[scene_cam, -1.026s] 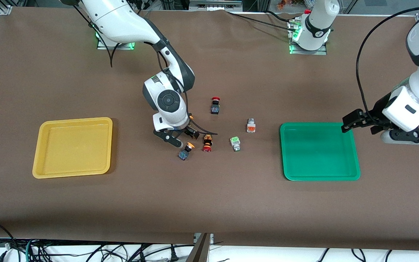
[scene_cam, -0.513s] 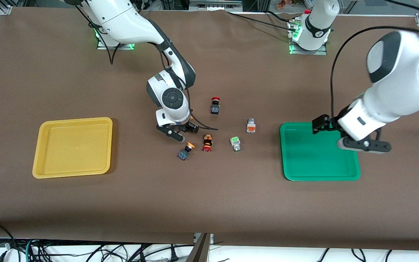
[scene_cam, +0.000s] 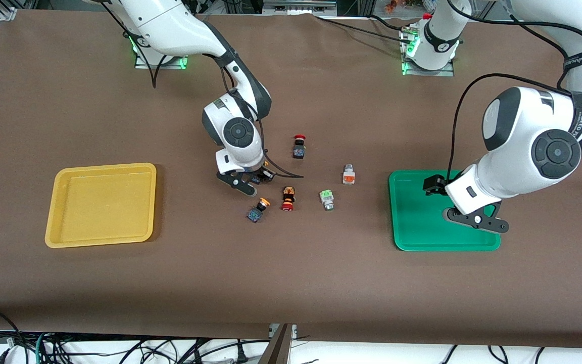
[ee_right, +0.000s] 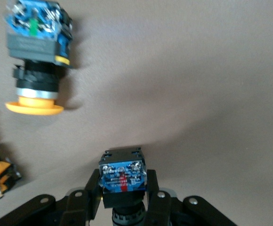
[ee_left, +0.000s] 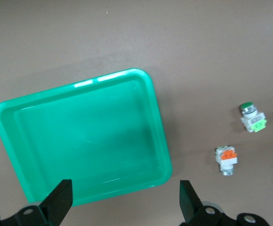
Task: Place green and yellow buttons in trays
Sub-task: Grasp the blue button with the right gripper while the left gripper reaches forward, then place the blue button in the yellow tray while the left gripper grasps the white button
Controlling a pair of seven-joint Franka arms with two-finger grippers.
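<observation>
Right gripper (scene_cam: 251, 180): closed around a yellow-capped button (ee_right: 123, 176), blue end toward the wrist camera, above the table mid-way between the trays.
Second yellow-capped button (scene_cam: 257, 209): lies on its side on the table; long axis slanted, orange cap (ee_right: 34, 107) pointing away from the front camera.
Grey-white buttons: two, green-faced (scene_cam: 327, 198) and orange-faced (scene_cam: 348, 174), lying flat near the green tray (scene_cam: 405, 237).
Trays: two; yellow tray (scene_cam: 57, 233) toward the right arm's end.
Left gripper (ee_left: 126, 206): spread wide over the green tray.
Red-capped buttons: two (scene_cam: 299, 146), (scene_cam: 288, 198).
</observation>
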